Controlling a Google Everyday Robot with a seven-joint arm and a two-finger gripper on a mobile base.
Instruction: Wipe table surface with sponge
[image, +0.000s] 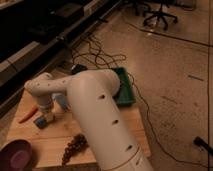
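Small blue rectangular sponge (42, 120), on the left of the light tan plank table surface (107, 131), directly beneath the robot's gripper (46, 113); whether it is gripped cannot be told. Likely light, soft and squashy: best pinched across its narrow sides.

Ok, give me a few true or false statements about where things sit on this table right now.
1. The gripper is down at the blue sponge on the table surface. True.
2. The green tray sits at the near left corner. False: it is at the far right.
3. The grape bunch lies nearer the camera than the sponge. True.
4. The carrot lies inside the purple bowl. False: it lies on the board, left of the sponge.
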